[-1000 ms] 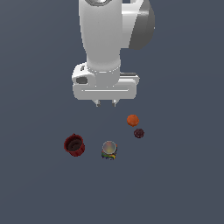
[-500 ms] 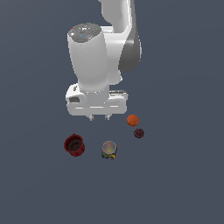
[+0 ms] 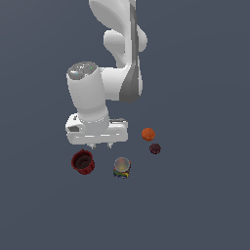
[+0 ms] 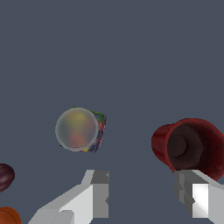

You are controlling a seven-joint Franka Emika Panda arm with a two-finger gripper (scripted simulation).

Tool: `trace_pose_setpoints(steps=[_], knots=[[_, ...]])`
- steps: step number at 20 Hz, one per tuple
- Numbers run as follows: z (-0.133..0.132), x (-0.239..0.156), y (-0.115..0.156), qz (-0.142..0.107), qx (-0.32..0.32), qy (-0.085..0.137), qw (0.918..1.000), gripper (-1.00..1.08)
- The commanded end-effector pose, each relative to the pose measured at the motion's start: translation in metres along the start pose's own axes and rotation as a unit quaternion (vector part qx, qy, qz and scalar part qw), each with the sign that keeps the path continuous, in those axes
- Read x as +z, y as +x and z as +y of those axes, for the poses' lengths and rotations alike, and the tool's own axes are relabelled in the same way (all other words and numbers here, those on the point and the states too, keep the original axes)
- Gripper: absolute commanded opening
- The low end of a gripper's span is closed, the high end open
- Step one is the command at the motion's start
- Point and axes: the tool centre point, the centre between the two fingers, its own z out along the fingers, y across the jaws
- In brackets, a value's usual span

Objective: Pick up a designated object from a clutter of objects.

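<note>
The dark red cup stands on the grey floor toward the exterior view's left, its dark hollow showing. My gripper hangs open just above and behind the gap between the cup and the multicoloured can. Nothing lies between the fingers. One finger overlaps the cup's near edge in the wrist view. The orange ball and the smaller maroon ball lie toward the exterior view's right.
The floor is a plain dark grey surface. The white arm rises behind the objects and its hand covers the ground just behind the cup and can.
The arm has swung toward the exterior view's left and come lower, bringing the open gripper from near the orange ball to just above the cup and can. The objects have not moved.
</note>
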Motion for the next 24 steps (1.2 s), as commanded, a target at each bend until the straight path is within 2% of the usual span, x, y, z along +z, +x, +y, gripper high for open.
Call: trace_pose_setpoints(steps=[1, 12, 24], knots=[[0.012, 0.016, 0.0, 0.013, -0.002, -0.003, 0.9999, 0.28], [0.05, 0.063, -0.008, 0.048, -0.006, -0.02, 0.9986, 0.28], [0.058, 0.074, -0.011, 0.054, -0.006, -0.024, 0.9982, 0.28]])
